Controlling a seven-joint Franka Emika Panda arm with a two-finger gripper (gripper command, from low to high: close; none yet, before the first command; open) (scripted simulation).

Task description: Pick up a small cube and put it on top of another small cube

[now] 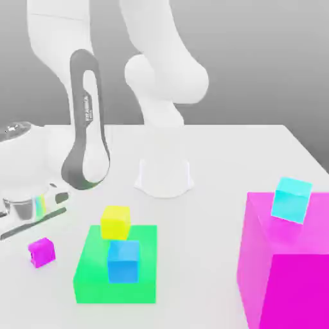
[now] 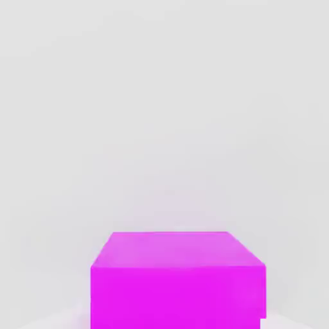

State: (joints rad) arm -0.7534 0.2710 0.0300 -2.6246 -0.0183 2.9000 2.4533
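Six blocks on the white table (image 1: 212,148).

- small cube (image 1: 41,252): glossy magenta, lower left of the exterior view, sitting alone on bare table. Well apart from the other blocks. In the hand view the small cube (image 2: 178,283) is close up, with its top face and one side face showing and plain white table beyond it.
- yellow cube (image 1: 115,222): left of centre in the exterior view, at the upper-left corner of the flat green block (image 1: 96,279). Can't tell if it rests on the green top or stands just behind that edge. Nothing on top of it.
- blue cube (image 1: 123,260): on the green block, just below the yellow cube in the frame and a bit to the right. Their outlines nearly meet; contact unclear.
- huge magenta block (image 1: 286,276): lower right, with a cyan cube (image 1: 291,199) sitting tilted on its top near the back edge.

gripper (image 1: 32,212): at the left edge of the exterior view, above the small cube and slightly left of it. Claw is open. Exterior view shows a gap of table between the hand and the small cube, so I can't say it has anything in its grasp.

Arm's white base (image 1: 164,177) stands centre frame, behind the green block.
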